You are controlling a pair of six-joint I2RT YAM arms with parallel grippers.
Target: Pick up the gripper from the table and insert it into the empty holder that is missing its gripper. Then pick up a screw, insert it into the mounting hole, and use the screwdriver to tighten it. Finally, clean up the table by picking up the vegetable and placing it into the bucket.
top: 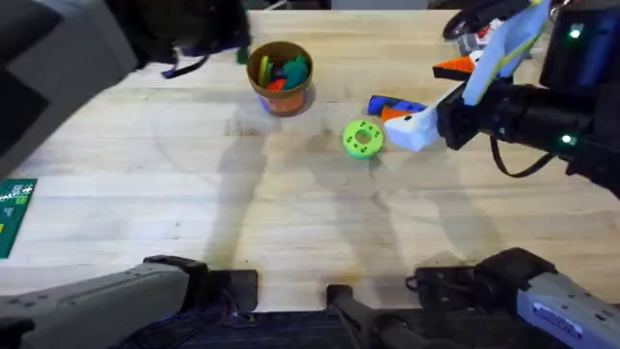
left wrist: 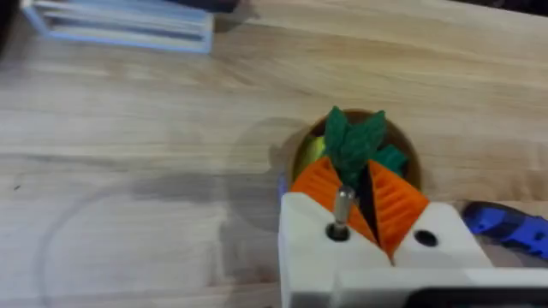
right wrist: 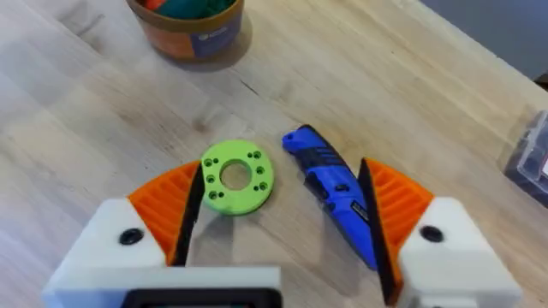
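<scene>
Left gripper (left wrist: 370,205) clenches the vegetable (left wrist: 354,141) directly above the bucket (left wrist: 409,154); cleanup step, release comes next. Right gripper (right wrist: 278,201) hangs released over the blue screwdriver (right wrist: 330,184) and green disc (right wrist: 237,176) on the desk (top: 291,223).

Even, bright overhead light is seen on the bench (top: 291,213); no glare is noted. Soft grey shadows are cast toward 6 o'clock beneath the bucket (top: 280,78) and the lime disc (top: 363,138). The dark mass at 11 o'clock is heavily blurred. Wrist views are slightly soft throughout.
</scene>
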